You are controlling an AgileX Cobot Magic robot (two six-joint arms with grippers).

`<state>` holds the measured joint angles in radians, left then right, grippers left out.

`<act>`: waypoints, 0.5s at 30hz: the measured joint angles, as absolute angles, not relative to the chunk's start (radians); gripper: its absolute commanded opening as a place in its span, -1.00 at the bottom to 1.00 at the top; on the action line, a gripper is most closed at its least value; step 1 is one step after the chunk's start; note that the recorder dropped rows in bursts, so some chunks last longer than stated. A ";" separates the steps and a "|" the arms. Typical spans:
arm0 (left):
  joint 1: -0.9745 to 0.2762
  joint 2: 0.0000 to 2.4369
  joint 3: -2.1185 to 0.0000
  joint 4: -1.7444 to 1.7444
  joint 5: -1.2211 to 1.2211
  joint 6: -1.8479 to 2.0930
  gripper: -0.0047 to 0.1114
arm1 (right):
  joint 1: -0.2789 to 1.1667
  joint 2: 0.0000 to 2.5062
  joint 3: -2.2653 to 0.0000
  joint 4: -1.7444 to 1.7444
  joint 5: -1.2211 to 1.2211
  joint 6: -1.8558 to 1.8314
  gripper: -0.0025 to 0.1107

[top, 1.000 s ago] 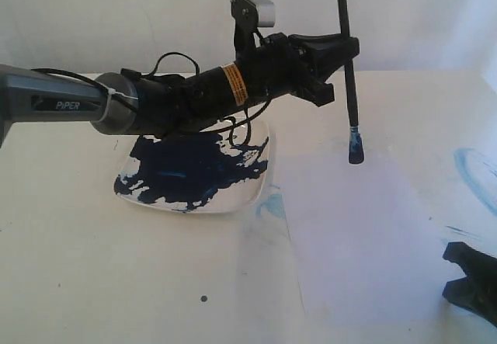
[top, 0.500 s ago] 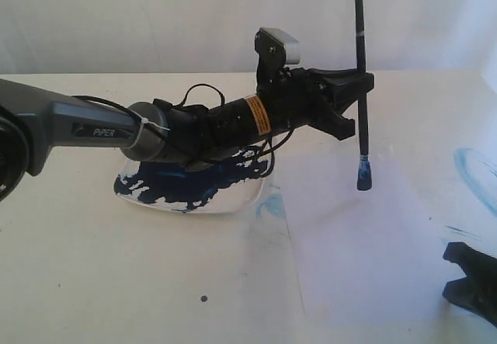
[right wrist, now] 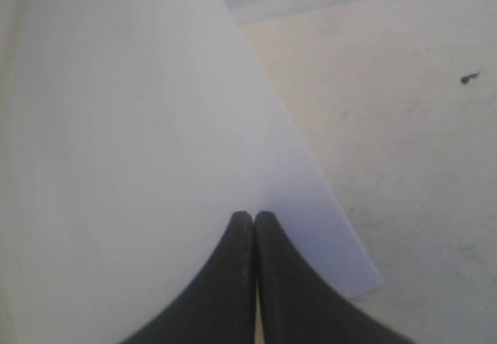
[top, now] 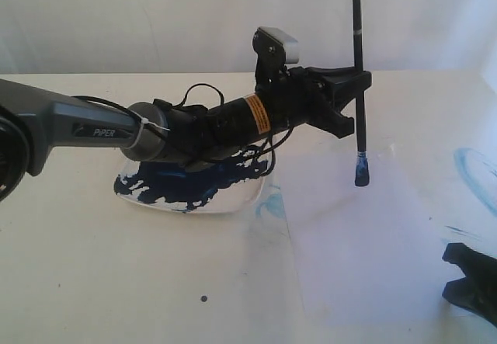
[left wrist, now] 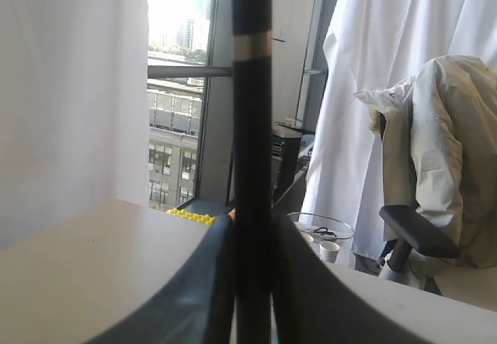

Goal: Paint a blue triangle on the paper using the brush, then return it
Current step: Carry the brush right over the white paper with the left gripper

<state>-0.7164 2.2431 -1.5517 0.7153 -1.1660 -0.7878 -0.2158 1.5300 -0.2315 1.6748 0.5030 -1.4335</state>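
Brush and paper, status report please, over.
Left gripper shut on the brush, upright, blue tip over the paper. No triangle on it yet. Right gripper shut at the paper's edge. Nothing between tip and paper.

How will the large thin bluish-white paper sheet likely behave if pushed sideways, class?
The large thin bluish-white paper sheet probably is floppy and very light: it lies flat, its edge showing no thickness. No tape is visible, so a push might slide or wrinkle it. The shut right pincer hangs over one corner and may pin it; contact is unclear.
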 measured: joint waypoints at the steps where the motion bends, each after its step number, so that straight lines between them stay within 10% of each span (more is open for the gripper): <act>1: -0.716 2.243 -1.552 0.705 -1.166 -0.786 -0.92 | -0.216 1.530 -0.231 1.675 0.503 -1.434 -0.96; 15: -0.771 2.243 -1.556 0.546 -1.109 -0.656 -0.92 | -0.216 1.530 -0.231 1.675 0.503 -1.434 -0.96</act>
<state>-0.7709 2.2431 -1.5556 0.5458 -1.1086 -0.6556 -0.2158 1.5300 -0.2315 1.6748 0.5030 -1.4335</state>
